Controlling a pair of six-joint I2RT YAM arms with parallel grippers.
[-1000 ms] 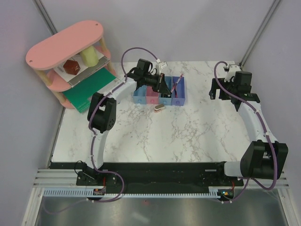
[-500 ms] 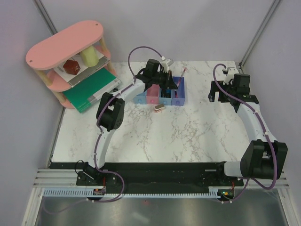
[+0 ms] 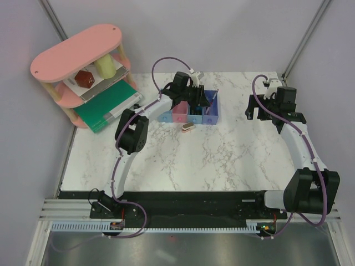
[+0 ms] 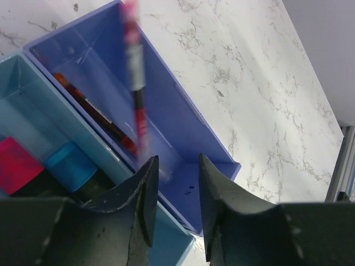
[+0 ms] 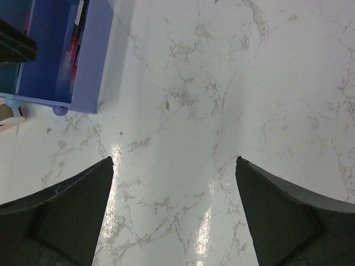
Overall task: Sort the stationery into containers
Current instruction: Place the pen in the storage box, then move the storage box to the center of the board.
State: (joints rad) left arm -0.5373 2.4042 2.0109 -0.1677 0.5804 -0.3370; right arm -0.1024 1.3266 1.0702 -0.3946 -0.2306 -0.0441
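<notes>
- A red-and-dark pen (image 4: 135,72) is showing blurred in the left wrist view. It is running up from the violet-blue bin (image 4: 177,105) toward 12 o'clock, and its lower end is sitting just beside one finger; whether they are touching cannot be told.
- A thin red pen (image 4: 94,113) is lying inside the same bin along its 9 o'clock wall.
- At 9 o'clock of that bin, the light blue bin (image 4: 33,111) is holding a blue piece (image 4: 69,165) and a red piece (image 4: 16,165).
- The left end effector (image 4: 177,160) is hovering over the violet-blue bin with a narrow gap between its fingers and nothing pinched in it.
- In the top view, the four bins are standing in a row at 12 o'clock of the bench (image 3: 222,160), the violet-blue one at the 3 o'clock end.
- The beige stapler-like block (image 3: 187,127) is lying on the bench just at 6 o'clock of the row.
- The right end effector (image 5: 175,159) is hanging over bare bench at 3 o'clock of the bins, well apart from them, with its fingers spread wide and gripping nothing.
</notes>
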